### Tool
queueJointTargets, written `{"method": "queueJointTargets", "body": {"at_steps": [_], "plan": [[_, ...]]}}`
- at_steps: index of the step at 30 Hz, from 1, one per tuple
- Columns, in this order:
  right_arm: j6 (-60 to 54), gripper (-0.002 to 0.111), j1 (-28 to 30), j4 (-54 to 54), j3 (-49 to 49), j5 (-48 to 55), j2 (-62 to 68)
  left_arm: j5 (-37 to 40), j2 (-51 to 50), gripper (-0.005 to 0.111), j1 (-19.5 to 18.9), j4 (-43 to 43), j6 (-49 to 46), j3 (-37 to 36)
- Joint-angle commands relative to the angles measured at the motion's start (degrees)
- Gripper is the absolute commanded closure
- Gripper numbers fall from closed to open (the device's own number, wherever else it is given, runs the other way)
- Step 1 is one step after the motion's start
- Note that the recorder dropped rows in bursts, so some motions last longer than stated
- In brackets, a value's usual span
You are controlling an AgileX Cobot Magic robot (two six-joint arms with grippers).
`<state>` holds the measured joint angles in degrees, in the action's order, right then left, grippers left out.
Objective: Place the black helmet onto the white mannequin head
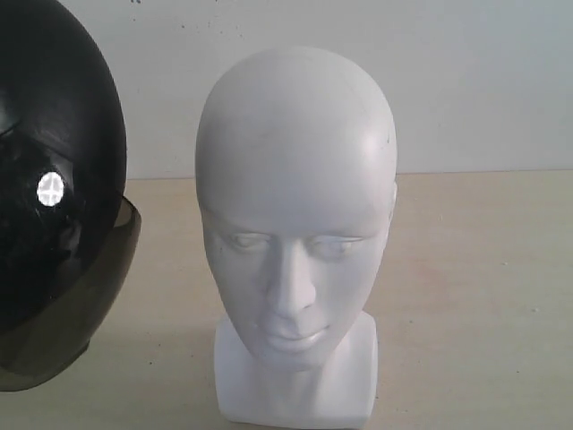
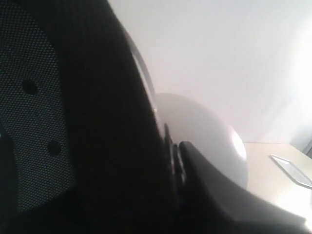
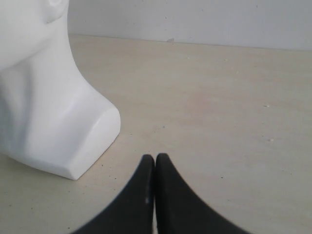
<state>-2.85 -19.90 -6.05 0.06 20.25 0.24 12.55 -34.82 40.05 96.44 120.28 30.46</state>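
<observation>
The white mannequin head (image 1: 295,197) stands upright at the middle of the table, face toward the exterior camera. The black helmet (image 1: 63,134) hangs at the far left beside it, apart from it, its smoke-tinted visor (image 1: 112,269) low and a small white light reflection showing on its glossy shell. In the left wrist view the helmet's mesh lining (image 2: 34,122) fills the left side of the picture, and my left gripper (image 2: 170,151) is shut on its rim, one finger (image 2: 209,185) outside the shell. The head's crown (image 2: 204,126) shows beyond. My right gripper (image 3: 155,158) is shut and empty, low over the table near the head's neck base (image 3: 73,136).
The beige table (image 1: 474,269) runs back to a white wall (image 1: 466,81). A flat pale object (image 2: 292,170) lies on the table beyond the head in the left wrist view. Neither arm shows in the exterior view.
</observation>
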Motion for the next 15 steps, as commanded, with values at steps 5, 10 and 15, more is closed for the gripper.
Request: {"method": "queueJointTargets", "body": {"at_steps": [5, 10, 15], "plan": [[-0.1, 0.108, -0.1, 0.4, -0.1, -0.7, -0.2, -3.0, 0.0, 0.102, 0.5, 3.5, -7.1, 8.9], [-0.1, 0.108, -0.1, 0.4, -0.1, -0.7, -0.2, -4.3, -1.6, 0.102, 0.5, 3.5, -6.4, 14.7], [-0.1, 0.108, -0.1, 0.4, -0.1, -0.7, -0.2, -6.1, -1.7, 0.102, 0.5, 3.5, -4.2, 19.8]]}}
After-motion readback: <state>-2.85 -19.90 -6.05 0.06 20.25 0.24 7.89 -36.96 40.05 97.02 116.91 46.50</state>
